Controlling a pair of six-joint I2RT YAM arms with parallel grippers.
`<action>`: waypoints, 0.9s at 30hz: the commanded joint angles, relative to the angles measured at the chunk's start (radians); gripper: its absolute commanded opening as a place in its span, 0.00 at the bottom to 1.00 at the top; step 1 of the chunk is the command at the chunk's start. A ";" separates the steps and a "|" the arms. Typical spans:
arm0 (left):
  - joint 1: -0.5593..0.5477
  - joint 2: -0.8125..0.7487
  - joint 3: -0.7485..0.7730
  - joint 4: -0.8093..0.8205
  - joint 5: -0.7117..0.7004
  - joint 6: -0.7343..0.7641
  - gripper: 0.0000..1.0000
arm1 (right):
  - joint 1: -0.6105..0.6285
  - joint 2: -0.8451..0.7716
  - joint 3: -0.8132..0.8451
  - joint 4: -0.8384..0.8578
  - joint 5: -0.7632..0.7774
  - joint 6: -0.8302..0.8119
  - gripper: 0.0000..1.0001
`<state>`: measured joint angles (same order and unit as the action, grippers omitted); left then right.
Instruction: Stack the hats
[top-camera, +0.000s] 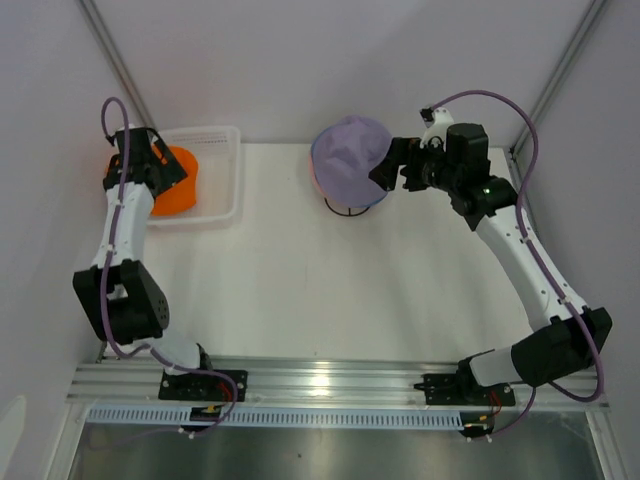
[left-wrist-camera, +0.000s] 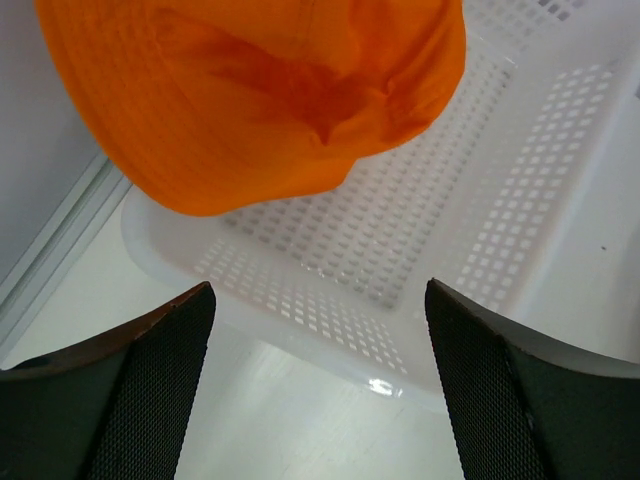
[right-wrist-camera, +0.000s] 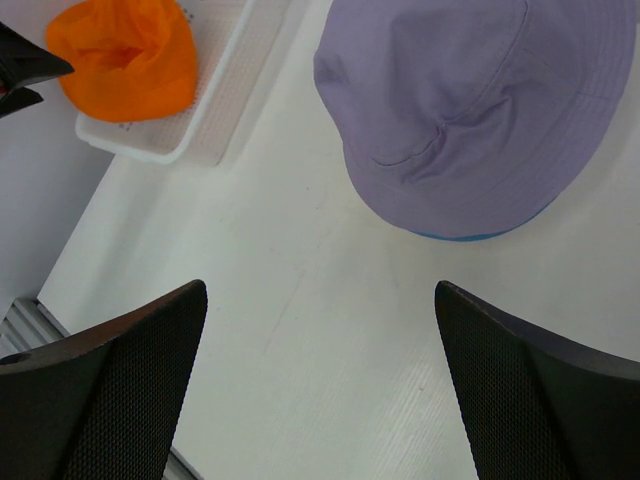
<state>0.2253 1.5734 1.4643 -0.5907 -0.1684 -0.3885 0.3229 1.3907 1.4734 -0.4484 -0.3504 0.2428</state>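
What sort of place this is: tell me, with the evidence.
Probably a robot test booth: white table walled by plain panels, left arm and right arm bolted to a metal rail, orange hat and lavender hat as props.

Bright, even, diffuse light from overhead; shadows soft and faint. Glare strip on the rail (top-camera: 330, 380), and a small hotspot on the basket (left-wrist-camera: 378, 385) rim. Wrist views: fingers (left-wrist-camera: 160, 390) dark and out of focus, orange hat (left-wrist-camera: 280, 90) slightly soft up close. Top view sharp throughout.

Lavender hat (right-wrist-camera: 480, 110), orange hat (right-wrist-camera: 125, 60) in basket (right-wrist-camera: 228, 88)
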 joint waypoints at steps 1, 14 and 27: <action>-0.004 0.075 0.134 0.055 -0.028 0.083 0.88 | 0.002 0.050 -0.001 0.053 0.045 0.001 1.00; -0.164 0.482 0.473 0.077 -0.138 0.350 0.90 | 0.004 0.151 0.025 0.048 0.209 -0.046 1.00; -0.165 0.701 0.639 0.043 -0.318 0.385 0.61 | -0.030 0.131 0.031 0.070 0.249 -0.051 1.00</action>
<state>0.0551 2.2585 2.0319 -0.5430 -0.4469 -0.0242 0.3058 1.5448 1.4727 -0.4198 -0.1204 0.2043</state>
